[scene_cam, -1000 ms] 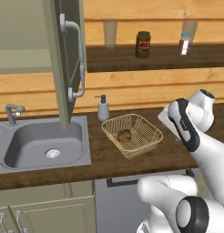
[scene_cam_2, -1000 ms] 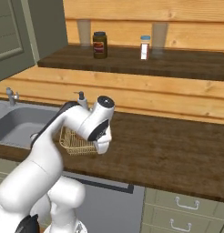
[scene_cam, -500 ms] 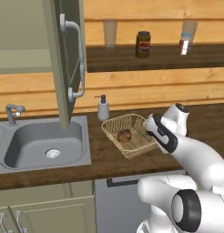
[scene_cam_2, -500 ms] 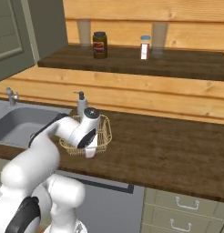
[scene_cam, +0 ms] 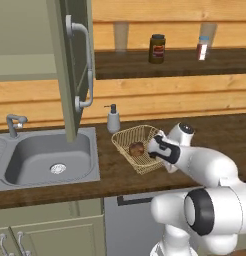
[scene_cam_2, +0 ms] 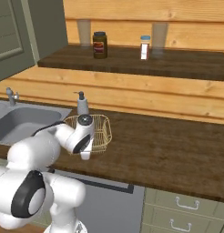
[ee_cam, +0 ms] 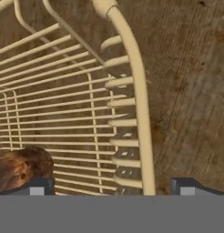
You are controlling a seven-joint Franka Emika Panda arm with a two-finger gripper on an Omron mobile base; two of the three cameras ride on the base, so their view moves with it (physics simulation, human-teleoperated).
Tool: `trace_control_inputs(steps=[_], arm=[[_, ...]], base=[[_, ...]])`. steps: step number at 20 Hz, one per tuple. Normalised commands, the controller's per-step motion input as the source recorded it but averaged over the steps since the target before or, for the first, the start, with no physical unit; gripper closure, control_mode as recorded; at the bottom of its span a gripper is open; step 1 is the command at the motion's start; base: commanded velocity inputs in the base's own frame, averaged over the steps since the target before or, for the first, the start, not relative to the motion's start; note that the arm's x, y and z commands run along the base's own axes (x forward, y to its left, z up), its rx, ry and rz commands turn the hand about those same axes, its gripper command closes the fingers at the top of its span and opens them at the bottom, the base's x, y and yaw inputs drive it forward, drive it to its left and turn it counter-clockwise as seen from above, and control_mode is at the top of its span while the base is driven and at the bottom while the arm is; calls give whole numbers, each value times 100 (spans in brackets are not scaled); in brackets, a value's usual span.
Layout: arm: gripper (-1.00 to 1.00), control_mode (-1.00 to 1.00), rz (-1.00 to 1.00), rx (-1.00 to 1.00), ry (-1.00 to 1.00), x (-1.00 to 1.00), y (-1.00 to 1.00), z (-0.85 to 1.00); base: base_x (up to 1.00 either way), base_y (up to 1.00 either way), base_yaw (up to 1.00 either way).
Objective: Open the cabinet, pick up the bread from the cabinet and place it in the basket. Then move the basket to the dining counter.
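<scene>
A dark wooden counter [scene_cam: 230, 132] runs across the middle of the left base view, with a grey sink [scene_cam: 45, 160] set into it at lower left and an open green cabinet door [scene_cam: 70, 65] with a long silver handle [scene_cam: 85, 67] hanging at upper left. The white robot arm [scene_cam: 205, 167] rises from the lower right and bends down to the woven basket [scene_cam: 126, 140] at frame centre, which sits on the counter just beside a soap dispenser [scene_cam: 113, 119]. The bread [scene_cam: 137, 149], a small dark-brown lump, lies inside the basket. In the hand view the gripper [ee_cam: 113, 186] is spread wide, its two dark tips straddling the basket's rim [ee_cam: 139, 113], one inside near the bread at lower left, one outside over the counter, gripping nothing. A brown jar [scene_cam: 156, 48] and a small shaker [scene_cam: 202, 47] stand on the upper shelf.
</scene>
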Motion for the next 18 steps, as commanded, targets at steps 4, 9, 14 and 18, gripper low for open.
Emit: trace_control_inputs(steps=[4, 9, 14, 18], arm=[[-100, -100, -8, 0, 0, 20, 1, -26], [-100, -100, -1, 0, 5, 31, 0, -16], [-100, -100, 5, 0, 10, 8, 0, -34], [-100, -100, 15, 0, 12, -3, 0, -54]], base=[[0, 0, 0], [0, 0, 0], [0, 0, 0], [0, 0, 0]])
